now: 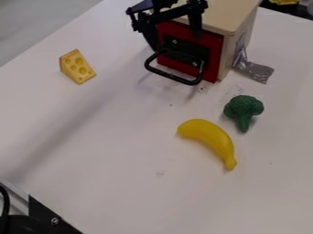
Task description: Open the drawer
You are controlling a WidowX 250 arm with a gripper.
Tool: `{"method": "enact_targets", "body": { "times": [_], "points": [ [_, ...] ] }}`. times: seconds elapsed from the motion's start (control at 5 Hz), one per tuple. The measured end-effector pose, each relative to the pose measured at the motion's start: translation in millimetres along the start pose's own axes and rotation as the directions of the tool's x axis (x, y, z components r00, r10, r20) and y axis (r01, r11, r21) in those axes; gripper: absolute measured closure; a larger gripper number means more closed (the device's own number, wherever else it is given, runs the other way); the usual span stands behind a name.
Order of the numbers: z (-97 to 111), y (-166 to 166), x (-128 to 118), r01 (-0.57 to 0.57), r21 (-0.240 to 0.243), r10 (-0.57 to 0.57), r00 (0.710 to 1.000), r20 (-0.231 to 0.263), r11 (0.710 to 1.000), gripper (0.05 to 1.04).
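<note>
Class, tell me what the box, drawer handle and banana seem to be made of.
Box: probably smooth wood, by its pale tan top. Drawer handle: metal or plastic, faintly shiny along its smooth black bar. Banana: likely plastic, smooth and evenly yellow.

The boxy pale cabinet (227,17) is smooth wood, its looped black handle (172,77) glossy, the silver tape (259,72) crinkled, metallic.

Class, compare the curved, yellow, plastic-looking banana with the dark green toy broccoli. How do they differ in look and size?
The curved, yellow, plastic-looking banana is smooth, while the dark green toy broccoli has a bumpy head on a stalk. The banana is longer than the broccoli. Both lie on the white table.
</note>
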State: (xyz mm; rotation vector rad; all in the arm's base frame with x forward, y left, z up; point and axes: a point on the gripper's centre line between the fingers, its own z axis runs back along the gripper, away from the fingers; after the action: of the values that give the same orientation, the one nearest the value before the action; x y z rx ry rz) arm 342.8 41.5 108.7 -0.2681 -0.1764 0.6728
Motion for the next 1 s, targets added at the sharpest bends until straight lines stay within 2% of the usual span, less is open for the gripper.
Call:
{"method": "enact_targets", "body": {
  "times": [0.2, 0.4, 0.6, 0.8, 1.0],
  "points": [
    [-1, 9, 0, -0.105, -0.007, 0.105, 0.990, 0.098, 0.994, 0.083],
    [-2, 17, -3, -0.200, -0.013, 0.200, 0.970, 0.142, 0.980, 0.083],
    [-3, 20, -6, -0.266, -0.010, 0.265, 0.952, 0.153, 0.964, 0.083],
    [-6, 21, -3, -0.284, -0.007, 0.282, 0.947, 0.158, 0.959, 0.083],
    [-22, 23, 6, -0.317, 0.023, 0.311, 0.941, 0.134, 0.948, 0.083]
  ]
}}
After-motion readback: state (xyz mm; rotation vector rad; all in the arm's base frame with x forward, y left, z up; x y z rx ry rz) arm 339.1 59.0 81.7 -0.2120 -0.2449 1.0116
